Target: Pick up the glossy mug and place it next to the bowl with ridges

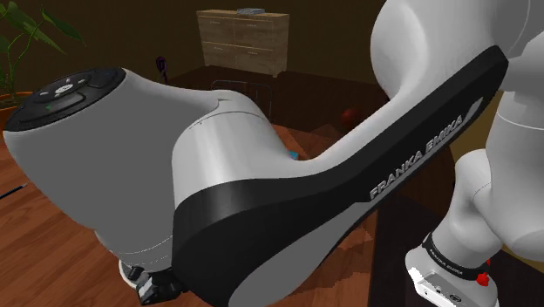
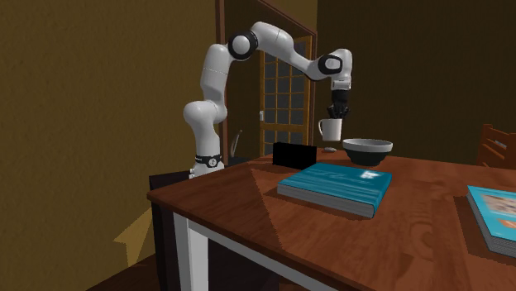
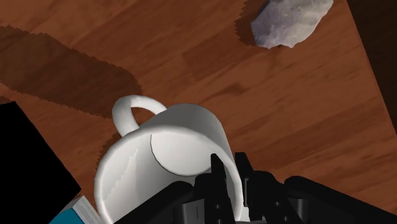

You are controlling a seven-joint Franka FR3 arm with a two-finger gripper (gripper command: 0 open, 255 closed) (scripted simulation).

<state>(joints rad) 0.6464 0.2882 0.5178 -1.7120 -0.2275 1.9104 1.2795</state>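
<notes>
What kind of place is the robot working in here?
Most likely a room in a home, maybe a dining room: a wooden table with a chair at it, a glazed wooden door behind the arm, and a chest of drawers.

The white arm arches over the wooden table [image 2: 248, 207] and its black gripper [image 2: 336, 118] clasps the rim of a white mug [image 2: 330, 130], which hangs clear of the tabletop just beside the dark ridged bowl [image 2: 367, 150]. On the mug's far side from the bowl stands a black box [image 2: 294, 155]. A teal book [image 2: 335, 187] lies in front of the bowl.
</notes>
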